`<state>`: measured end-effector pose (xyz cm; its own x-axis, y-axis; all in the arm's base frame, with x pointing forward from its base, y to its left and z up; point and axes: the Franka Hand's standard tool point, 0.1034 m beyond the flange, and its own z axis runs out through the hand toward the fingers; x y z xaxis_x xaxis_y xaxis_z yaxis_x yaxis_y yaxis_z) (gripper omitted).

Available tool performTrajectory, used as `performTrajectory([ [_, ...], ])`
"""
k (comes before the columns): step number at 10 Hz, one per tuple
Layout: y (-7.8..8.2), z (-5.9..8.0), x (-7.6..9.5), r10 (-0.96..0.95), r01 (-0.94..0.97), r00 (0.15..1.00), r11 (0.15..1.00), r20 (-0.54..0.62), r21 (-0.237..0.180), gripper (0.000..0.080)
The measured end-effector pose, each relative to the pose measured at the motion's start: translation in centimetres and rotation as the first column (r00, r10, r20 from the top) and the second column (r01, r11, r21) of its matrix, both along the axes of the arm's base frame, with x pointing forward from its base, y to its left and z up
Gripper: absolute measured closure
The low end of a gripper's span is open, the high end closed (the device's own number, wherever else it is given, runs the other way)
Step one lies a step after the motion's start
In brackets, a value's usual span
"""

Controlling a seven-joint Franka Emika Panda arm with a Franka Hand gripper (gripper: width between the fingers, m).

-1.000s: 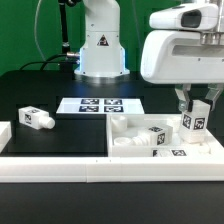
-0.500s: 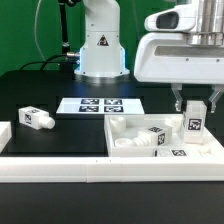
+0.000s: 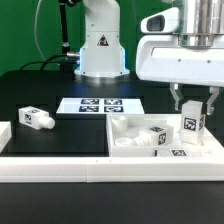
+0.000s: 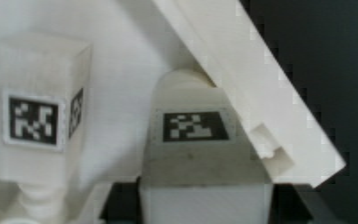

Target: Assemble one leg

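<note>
Near the counter's (image 3: pixel 60 140) front right corner, the claw (image 3: pixel 193 108) is closed on an upright leg (image 3: pixel 193 122), standing in a corner of the tray-shaped part (image 3: pixel 128 123), probably for seating.

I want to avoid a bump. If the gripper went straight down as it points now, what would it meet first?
Probably the tray-shaped part: the gripper, shut on an upright leg, hangs over its right corner, and the leg's lower end already touches it. Depth is unclear.

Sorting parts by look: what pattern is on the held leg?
A black-and-white square tag on the white leg; exterior view.
</note>
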<state>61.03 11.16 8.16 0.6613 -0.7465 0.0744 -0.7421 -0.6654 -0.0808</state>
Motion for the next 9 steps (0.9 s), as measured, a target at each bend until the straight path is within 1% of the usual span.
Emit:
performTrajectory([
  [2, 0.19, -0.04, -0.04, -0.100, 0.100, 0.995, 0.995, -0.002, 0.022, 0.0511],
  [3, 0.19, -0.01, -0.04, -0.066, 0.066, 0.998, 0.998, -0.001, 0.017, 0.0324],
  [4, 0.21, 0.09, -0.01, 0.029, -0.029, 1.000, 1.000, 0.001, 0.005, 0.0208],
  [5, 0.17, 0.28, 0.04, 0.091, -0.091, 0.996, 0.996, -0.013, 0.000, 0.0168],
  [6, 0.01, 0.54, 0.36, 0.221, -0.221, 0.975, 0.975, -0.011, -0.017, 0.0168],
  [7, -0.32, 0.59, 0.51, 0.311, -0.311, 0.950, 0.950, -0.011, -0.027, 0.0153],
  [8, -0.27, 0.52, 0.46, 0.348, -0.349, 0.937, 0.937, -0.012, -0.031, 0.0153],
  [9, -0.30, 0.52, 0.47, 0.434, -0.434, 0.901, 0.900, -0.016, -0.041, 0.0151],
])
